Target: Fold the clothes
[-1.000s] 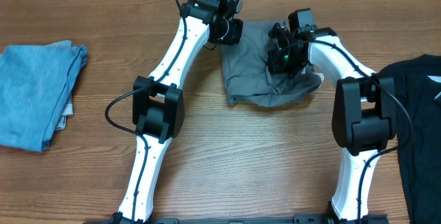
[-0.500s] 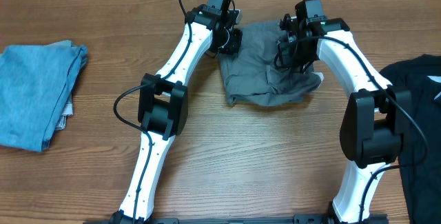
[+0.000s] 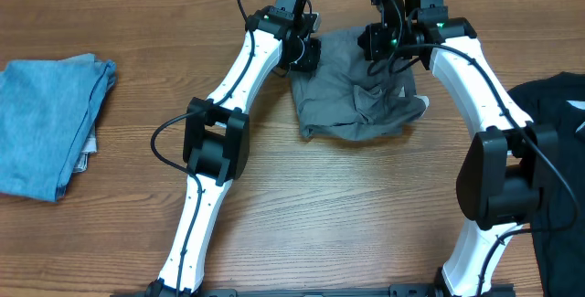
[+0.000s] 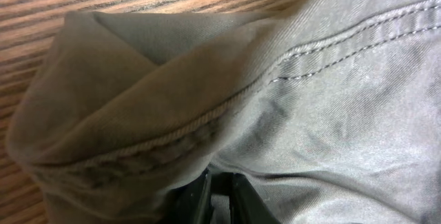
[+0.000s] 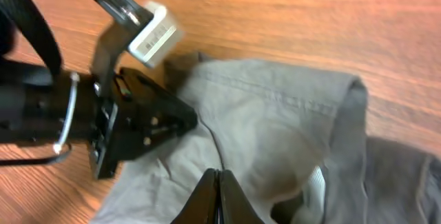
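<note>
We see the shorts [image 3: 352, 96] lying crumpled on the table [image 3: 366, 206], between our two grippers. The left gripper [image 4: 220, 193] sits low against their far left corner. From its own camera, a thick folded edge of grey cloth bulges right over its fingers [image 4: 196, 203] and hides all but their dark tips. A narrow slit shows between those tips, and we cannot tell whether they pinch the cloth or stand free of it. Beyond the fingers a double-stitched seam [image 4: 344, 41] runs across the fabric toward the upper right, and bare wood shows up and to the left of the fold.

The right gripper [image 5: 217, 186] is clenched, its two fingers pressed tip to tip into one point. It hangs over the far right part of the shorts, with grey cloth spread ahead of it and beneath it; the tips are clear above it. Ahead and to its left, the left gripper's black body meets the cloth's edge, with a white label [image 5: 155, 34] on the wrist camera above. Just right of the tips a folded-over flap [image 5: 344, 114] lies on the shorts, and a strip of pale lining [image 5: 317, 182] peeks out beside it.

A blue garment [image 3: 50, 123] lies well off to the left gripper's outer side. A black shirt [image 3: 558, 178] lies off to the right gripper's outer side.
</note>
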`<state>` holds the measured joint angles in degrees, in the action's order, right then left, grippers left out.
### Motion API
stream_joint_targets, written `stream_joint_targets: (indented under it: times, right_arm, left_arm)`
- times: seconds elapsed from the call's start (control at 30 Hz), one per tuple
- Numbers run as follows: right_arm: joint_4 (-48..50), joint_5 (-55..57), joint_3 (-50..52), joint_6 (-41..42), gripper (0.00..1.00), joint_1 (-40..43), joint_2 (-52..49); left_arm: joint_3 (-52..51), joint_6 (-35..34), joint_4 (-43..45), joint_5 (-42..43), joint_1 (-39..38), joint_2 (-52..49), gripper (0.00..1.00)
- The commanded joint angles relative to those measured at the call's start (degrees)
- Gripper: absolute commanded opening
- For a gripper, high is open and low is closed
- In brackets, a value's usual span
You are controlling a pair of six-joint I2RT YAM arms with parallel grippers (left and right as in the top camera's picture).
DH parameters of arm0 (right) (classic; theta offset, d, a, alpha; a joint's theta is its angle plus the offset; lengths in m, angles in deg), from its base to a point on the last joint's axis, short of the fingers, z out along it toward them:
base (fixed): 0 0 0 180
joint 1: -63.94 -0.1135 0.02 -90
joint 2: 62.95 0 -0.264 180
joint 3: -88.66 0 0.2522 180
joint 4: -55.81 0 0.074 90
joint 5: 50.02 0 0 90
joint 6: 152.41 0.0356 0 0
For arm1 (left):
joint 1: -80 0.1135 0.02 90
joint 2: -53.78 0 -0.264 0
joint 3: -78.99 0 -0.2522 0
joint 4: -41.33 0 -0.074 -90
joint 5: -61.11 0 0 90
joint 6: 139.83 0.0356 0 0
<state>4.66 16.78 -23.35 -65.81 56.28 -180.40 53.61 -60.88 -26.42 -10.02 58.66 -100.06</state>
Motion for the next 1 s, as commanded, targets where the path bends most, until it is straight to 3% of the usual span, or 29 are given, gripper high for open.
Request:
stream_joint_targets:
  times: [0.0,0.13,0.23,0.53,0.7,0.77,0.83,0.97]
  right_arm:
    - [2.29,-1.99,-0.04,0.17,0.04,-0.39,-7.32]
    - [3.08,4.24,-0.04,0.15,0.04,-0.59,-15.3]
    - [1.75,15.78,-1.36,0.15,0.04,1.33,-14.21]
    - [-4.13,26.21,-3.69,0.02,0.04,7.48,-11.32]
    - [-10.19,20.5,-9.4,0.02,0.04,6.56,-3.78]
    - [-13.46,5.66,-10.1,0.04,0.04,4.24,2.38]
    - [-16.2,0.83,-9.92,0.04,0.04,2.84,2.34]
    - [-16.04,0.35,0.81,-0.07,0.04,-1.88,1.6]
  left_arm:
    - [-0.15,-0.57,-0.07,-2.78,0.33,-2.16,0.15]
    - [-0.15,-0.57,0.07,-2.78,0.33,-2.16,0.15]
    - [-0.13,-0.55,0.02,-2.8,0.33,-2.16,0.15]
    - [-0.13,-0.55,-0.04,-2.8,0.39,-2.16,0.16]
    - [-0.13,-0.55,0.13,-2.8,0.39,-2.16,0.16]
    - [-0.13,-0.55,0.28,-2.8,0.37,-2.16,0.17]
    - [-0.13,-0.57,0.31,-2.8,0.39,-2.16,0.17]
    - [-0.13,-0.59,0.28,-2.78,0.37,-2.16,0.18]
